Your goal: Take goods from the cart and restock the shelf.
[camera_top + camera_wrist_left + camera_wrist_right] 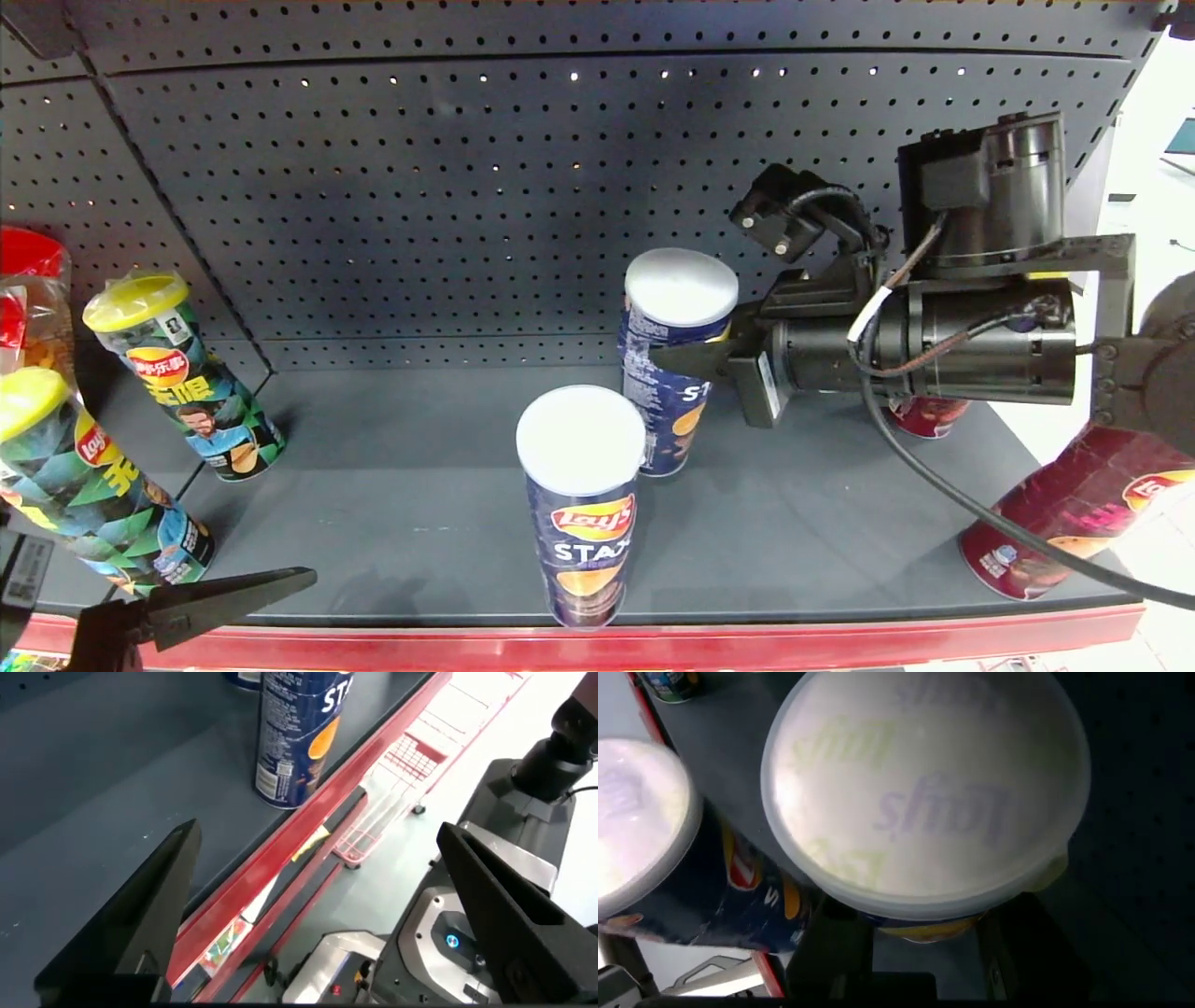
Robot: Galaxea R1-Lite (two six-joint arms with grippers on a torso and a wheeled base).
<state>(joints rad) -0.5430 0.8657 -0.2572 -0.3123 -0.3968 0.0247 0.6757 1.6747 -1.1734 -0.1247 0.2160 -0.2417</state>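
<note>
My right end effector (689, 338) is pinching the rear blue can (680, 287) just under its white lid, one finger across the near side and the other behind it; from the right wrist camera that lid (924, 793) sits directly over the fingers. The can stands towards the back of the shelf (392, 485), near the pegboard panel (467, 187), with its foot down at the deck; I cannot tell whether it rests there fully. A second blue can (583, 523) stands upright just in front of it and slightly to the left, close to the shelf's red front edge; the two are clearly apart.

My left end effector (322, 919) is spread wide and holds nothing; it hangs low at the front edge, on the left. Below that edge I see a red wire cart (411, 751). Two green cans with yellow lids (187, 373) (84, 485) stand on the left of the shelf; a red can (1074, 513) leans at the right end, and another red one (924, 415) sits behind my right arm.
</note>
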